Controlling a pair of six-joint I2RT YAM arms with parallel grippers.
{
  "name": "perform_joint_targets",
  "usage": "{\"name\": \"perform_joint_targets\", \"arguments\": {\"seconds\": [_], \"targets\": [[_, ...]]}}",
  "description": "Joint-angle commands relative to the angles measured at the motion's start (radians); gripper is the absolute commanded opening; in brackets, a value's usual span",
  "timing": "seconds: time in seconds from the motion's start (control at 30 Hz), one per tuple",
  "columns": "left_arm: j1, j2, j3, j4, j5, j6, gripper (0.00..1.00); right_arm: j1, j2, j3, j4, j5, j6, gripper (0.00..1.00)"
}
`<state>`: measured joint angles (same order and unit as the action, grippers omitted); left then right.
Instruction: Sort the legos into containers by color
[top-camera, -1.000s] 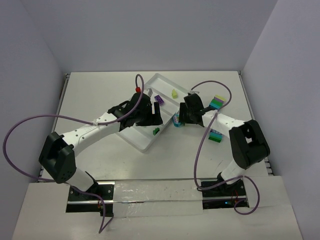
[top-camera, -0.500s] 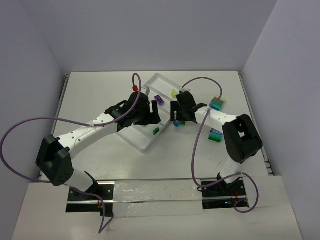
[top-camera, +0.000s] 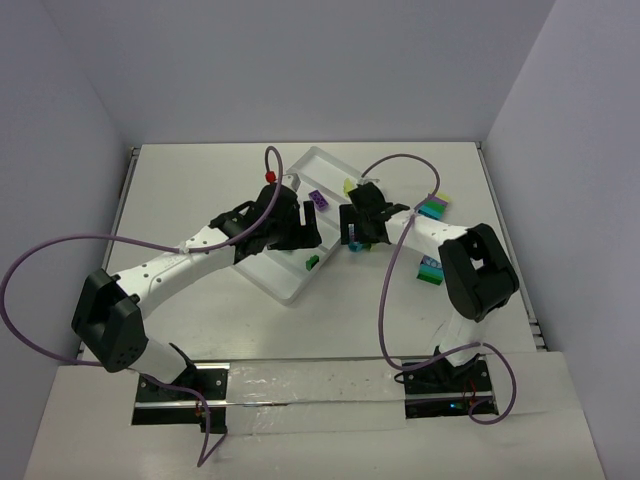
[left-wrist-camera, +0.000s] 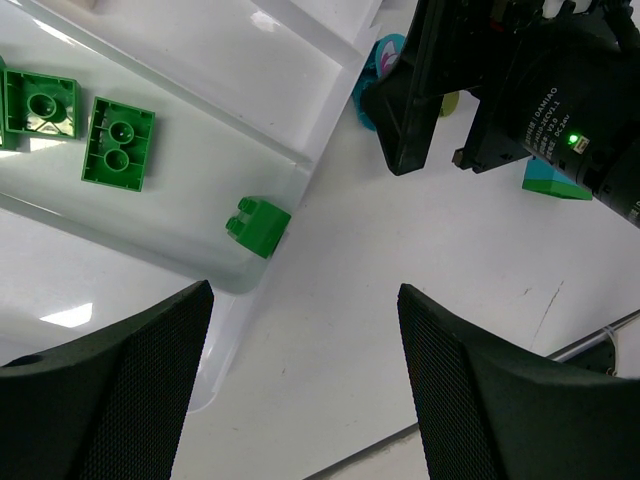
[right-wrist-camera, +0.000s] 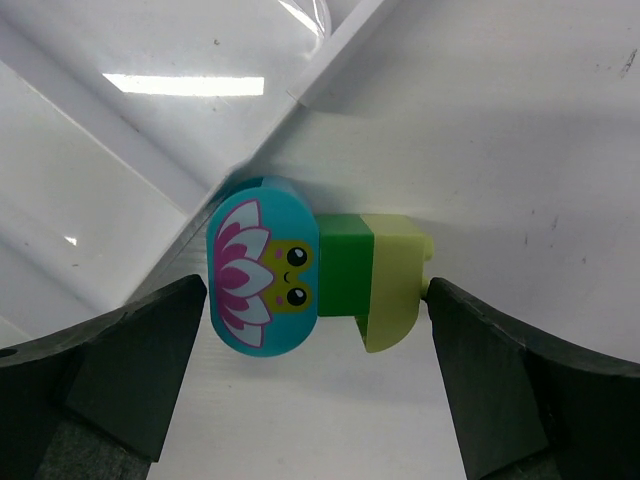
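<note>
Clear rectangular plastic tray (top-camera: 291, 291) with four long compartments sits slantwise mid-table on the white table (top-camera: 200, 180). Left fingers (left-wrist-camera: 110, 400) are spread apart with nothing between them, hovering over the tray's 6 o'clock corner and bare table. One lane holds two flat green bricks (left-wrist-camera: 118, 143) and a small green brick (left-wrist-camera: 258, 224) at the lane's end, against the wall. A purple brick (top-camera: 318, 199) and a yellow-green brick (top-camera: 348, 186) lie in the tray toward its 1 o'clock end.

Right fingers (right-wrist-camera: 110, 370) are wide apart, straddling a three-piece clump (right-wrist-camera: 345, 272): a teal rounded piece with a flower-and-frog print, then green, then yellow-green. The clump lies on the table against the tray's outer wall, on its 3 o'clock side. One finger is clear of it. The other is right at the yellow-green end, contact cannot tell.

Two more multi-colour clumps, far clump (top-camera: 434, 207) and near clump (top-camera: 431, 270), are on the table at 3 o'clock, well apart from the tray.
</note>
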<state>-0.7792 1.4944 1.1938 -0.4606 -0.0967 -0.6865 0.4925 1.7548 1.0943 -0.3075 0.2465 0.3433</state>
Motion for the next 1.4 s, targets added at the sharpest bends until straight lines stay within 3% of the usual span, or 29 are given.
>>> {"name": "perform_joint_targets", "arguments": {"seconds": [0.0,0.4,0.87,1.2,1.37], "targets": [[0.000,-0.032,0.029,0.029,0.002,0.023,0.82,0.008,0.003,0.033,-0.024,0.038,-0.004,1.00],[-0.002,-0.001,0.077,-0.005,0.000,0.034,0.82,-0.075,-0.060,-0.055,-0.022,0.097,0.021,1.00],[-0.002,-0.005,0.060,0.008,0.000,0.033,0.82,-0.025,-0.193,-0.068,0.019,0.068,0.064,1.00],[-0.002,-0.022,0.044,0.008,-0.004,0.030,0.81,-0.026,-0.031,0.049,-0.047,0.232,0.201,1.00],[-0.002,-0.013,0.041,0.008,0.001,0.032,0.81,-0.026,0.007,0.108,-0.180,0.302,0.387,0.99]]}}
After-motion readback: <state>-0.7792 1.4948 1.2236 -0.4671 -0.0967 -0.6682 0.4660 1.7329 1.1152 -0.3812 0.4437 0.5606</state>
